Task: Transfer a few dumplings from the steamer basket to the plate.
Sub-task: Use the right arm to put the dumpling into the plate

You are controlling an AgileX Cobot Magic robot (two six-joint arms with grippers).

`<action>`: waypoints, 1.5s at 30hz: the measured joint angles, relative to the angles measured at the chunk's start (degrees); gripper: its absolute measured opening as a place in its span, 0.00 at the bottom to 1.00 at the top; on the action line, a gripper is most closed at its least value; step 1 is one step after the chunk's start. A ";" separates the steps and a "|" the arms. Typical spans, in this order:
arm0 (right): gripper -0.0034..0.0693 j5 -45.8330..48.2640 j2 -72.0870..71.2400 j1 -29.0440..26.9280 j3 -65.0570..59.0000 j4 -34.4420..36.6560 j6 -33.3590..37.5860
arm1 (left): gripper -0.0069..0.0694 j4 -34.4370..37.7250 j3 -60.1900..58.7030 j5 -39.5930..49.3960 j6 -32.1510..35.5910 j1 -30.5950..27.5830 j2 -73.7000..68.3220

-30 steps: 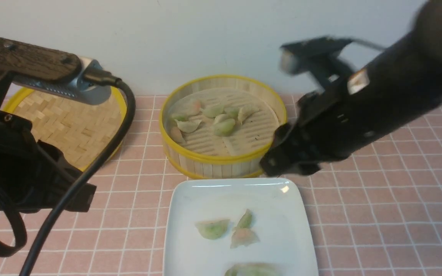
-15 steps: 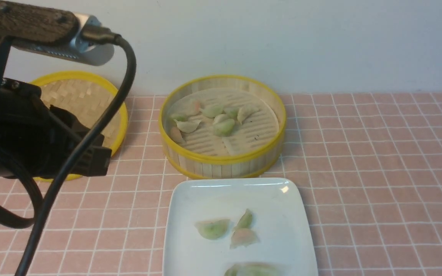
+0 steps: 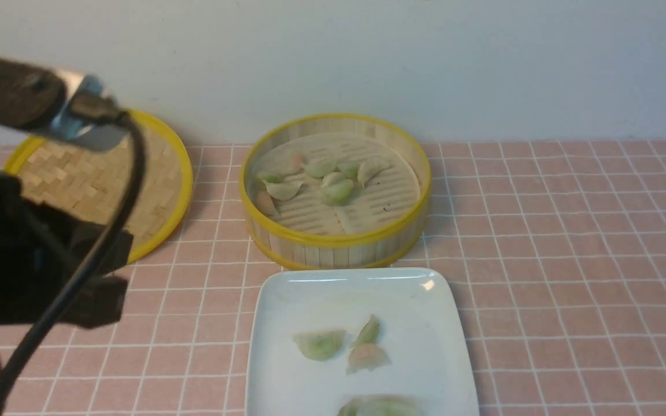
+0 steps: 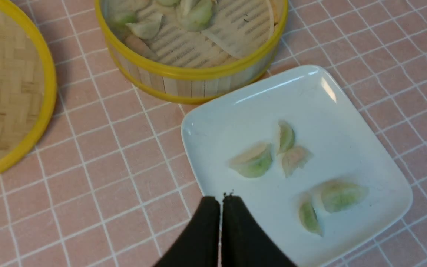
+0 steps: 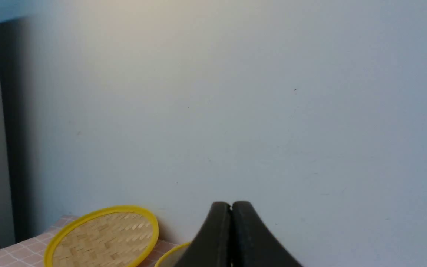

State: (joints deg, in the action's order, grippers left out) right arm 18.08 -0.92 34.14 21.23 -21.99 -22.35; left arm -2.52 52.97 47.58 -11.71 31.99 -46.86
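your left gripper (image 4: 221, 200) and right gripper (image 5: 231, 206) were both closed, holding nothing. five dumplings (image 4: 255, 161) lay on the plate (image 3: 425, 370); others remained in the steamer basket (image 3: 333, 238), at the plate's twelve o'clock. the woven lid (image 3: 162, 231) sat at the basket's nine o'clock. the transfer appeared finished, so parking was judged the step in hand: you needed smooth, raised travel, tips shut, cable clear of the lid.

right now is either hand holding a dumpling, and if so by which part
Nothing is held: the left hand and right hand are both shut with no dumpling between their tips.
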 joint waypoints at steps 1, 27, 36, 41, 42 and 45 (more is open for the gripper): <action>0.03 0.00 0.00 0.00 0.00 -0.68 -0.09 | 0.08 -0.15 -3.35 -3.24 -0.32 0.00 3.79; 0.03 0.00 0.00 0.00 0.00 -1.93 -0.16 | 0.08 -3.48 -17.79 -18.25 -0.04 0.00 19.47; 0.03 0.00 0.00 0.00 0.00 -1.95 -0.16 | 0.08 1.23 -33.24 -28.58 8.38 -12.72 30.41; 0.03 0.00 0.00 0.00 0.00 -1.95 -0.16 | 0.08 2.52 -45.54 -30.12 12.97 -24.08 42.00; 0.03 0.00 0.00 0.00 0.00 -1.95 -0.16 | 0.08 2.52 -45.98 -30.12 13.02 -24.42 42.00; 0.03 0.00 0.00 0.00 0.00 -1.95 -0.16 | 0.08 3.61 -52.39 -30.24 13.67 -28.10 46.99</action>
State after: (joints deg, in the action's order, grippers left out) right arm 18.08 -0.92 34.14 21.23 -23.94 -22.51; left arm 1.09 0.58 17.34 1.96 3.89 0.13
